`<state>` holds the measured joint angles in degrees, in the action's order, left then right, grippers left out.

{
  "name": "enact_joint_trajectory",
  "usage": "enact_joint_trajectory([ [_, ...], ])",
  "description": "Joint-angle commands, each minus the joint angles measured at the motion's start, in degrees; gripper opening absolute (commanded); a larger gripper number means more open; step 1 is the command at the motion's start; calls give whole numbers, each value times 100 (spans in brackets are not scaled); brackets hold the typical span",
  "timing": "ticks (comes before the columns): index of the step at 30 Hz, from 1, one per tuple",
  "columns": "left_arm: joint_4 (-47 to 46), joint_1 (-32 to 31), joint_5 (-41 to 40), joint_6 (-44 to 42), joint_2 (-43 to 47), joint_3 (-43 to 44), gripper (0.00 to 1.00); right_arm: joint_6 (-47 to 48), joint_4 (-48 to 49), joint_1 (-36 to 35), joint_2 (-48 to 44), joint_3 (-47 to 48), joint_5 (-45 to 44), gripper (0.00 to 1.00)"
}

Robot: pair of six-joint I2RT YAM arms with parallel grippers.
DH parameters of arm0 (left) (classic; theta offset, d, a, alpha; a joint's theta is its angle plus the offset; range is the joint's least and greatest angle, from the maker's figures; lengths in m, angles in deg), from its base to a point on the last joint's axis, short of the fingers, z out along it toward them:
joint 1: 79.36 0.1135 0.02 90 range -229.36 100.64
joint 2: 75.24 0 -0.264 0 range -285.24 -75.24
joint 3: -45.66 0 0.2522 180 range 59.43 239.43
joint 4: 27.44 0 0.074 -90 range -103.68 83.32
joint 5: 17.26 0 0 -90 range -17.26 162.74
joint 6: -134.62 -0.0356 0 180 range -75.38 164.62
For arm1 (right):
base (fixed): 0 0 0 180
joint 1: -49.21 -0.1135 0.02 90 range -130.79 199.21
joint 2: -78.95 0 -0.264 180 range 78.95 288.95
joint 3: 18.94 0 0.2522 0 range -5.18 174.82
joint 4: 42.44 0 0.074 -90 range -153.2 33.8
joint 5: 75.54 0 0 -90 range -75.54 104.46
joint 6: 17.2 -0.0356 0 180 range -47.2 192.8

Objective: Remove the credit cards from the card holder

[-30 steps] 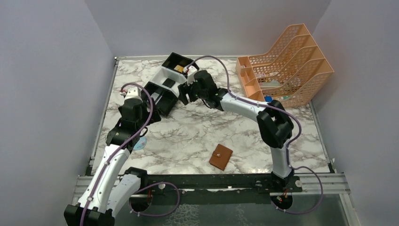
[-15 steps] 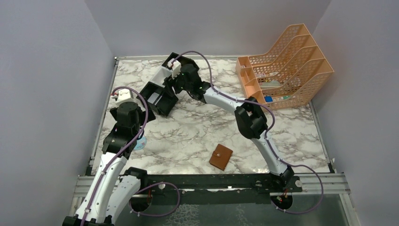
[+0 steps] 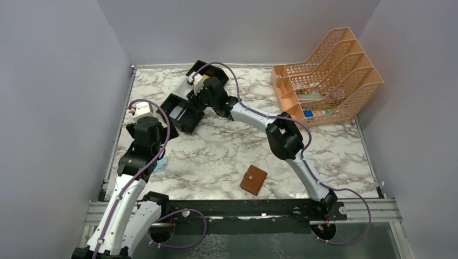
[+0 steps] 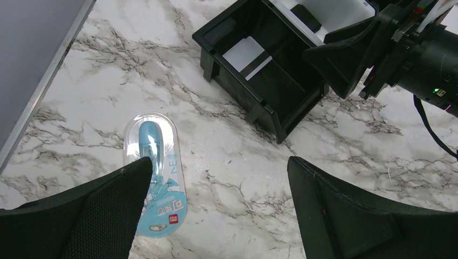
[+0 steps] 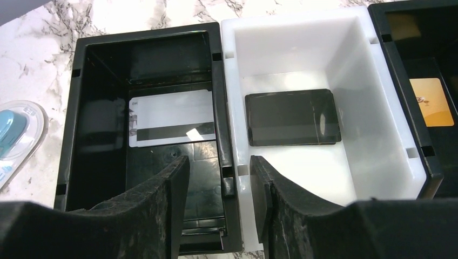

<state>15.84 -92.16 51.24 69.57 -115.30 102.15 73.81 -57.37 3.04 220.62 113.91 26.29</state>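
The card holder, a brown wallet, lies shut on the marble near the front, away from both grippers. A gold-tan credit card lies in the right black compartment of the black-and-white tray. A white card with a dark stripe lies in the left black compartment. A flat black rectangle lies in the white compartment. My right gripper is open and empty above the tray, its jaws either side of the wall between the left black and white compartments. My left gripper is open and empty above the table.
A blue item in a clear blister pack lies on the marble under my left gripper, also in the top view. An orange mesh file rack stands at the back right. The tray also shows in the left wrist view.
My right gripper has swung left from beside the tray to over it. My left arm has moved slightly to the left. Little has moved in the last half second.
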Motion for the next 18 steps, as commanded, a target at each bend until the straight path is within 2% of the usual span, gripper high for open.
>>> enact_joint_trajectory([
  [1, -60, 32, -100, 10, -11, -20, 99, 64, -68, -51, 33, -26, -169, 45],
  [12, -64, 32, -125, 10, 22, -36, 99, 113, -113, -67, -22, -201, -442, 41],
  [18, -57, 32, -114, 1, 3, -36, 99, -170, -243, -66, -257, -398, -713, 34],
])
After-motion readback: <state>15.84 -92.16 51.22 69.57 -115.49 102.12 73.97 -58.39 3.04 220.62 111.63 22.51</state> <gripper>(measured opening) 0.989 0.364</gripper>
